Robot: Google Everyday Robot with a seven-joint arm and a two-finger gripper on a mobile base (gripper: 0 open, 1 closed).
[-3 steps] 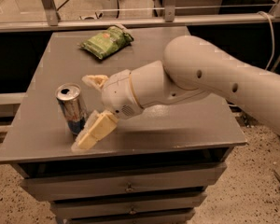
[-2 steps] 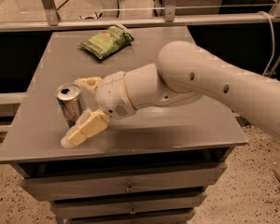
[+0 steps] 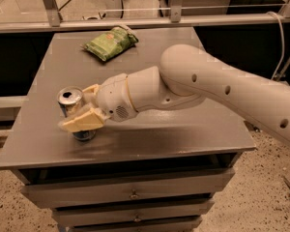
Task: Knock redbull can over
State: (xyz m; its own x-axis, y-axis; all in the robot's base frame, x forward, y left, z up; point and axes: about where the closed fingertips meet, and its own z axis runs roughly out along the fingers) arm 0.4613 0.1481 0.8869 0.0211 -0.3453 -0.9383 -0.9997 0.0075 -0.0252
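1. Camera view, fingers: the two cream fingers [image 3: 84, 120] of the gripper [image 3: 75, 108] are closing around the can. The near finger lies across the front of the redbull can [image 3: 69, 99]. The far finger sits just behind and to the right of it.
2. Camera view, task item: the redbull can stands upright between the fingers, near the front left corner of the table [image 3: 150, 139]. The near finger hides its mid-body, and contact there looks likely.
3. Camera view, other items: the green snack bag [image 3: 110, 42] lies well beyond the far finger, at the back of the table. The arm [image 3: 232, 91] reaches in from the right, behind the fingers.
4. Step in hand, as judged: the gripper is placed against the can and the fingers are closing on it. The can is not yet toppled.
5. Next move, as judged: finish closing the fingers on the can.
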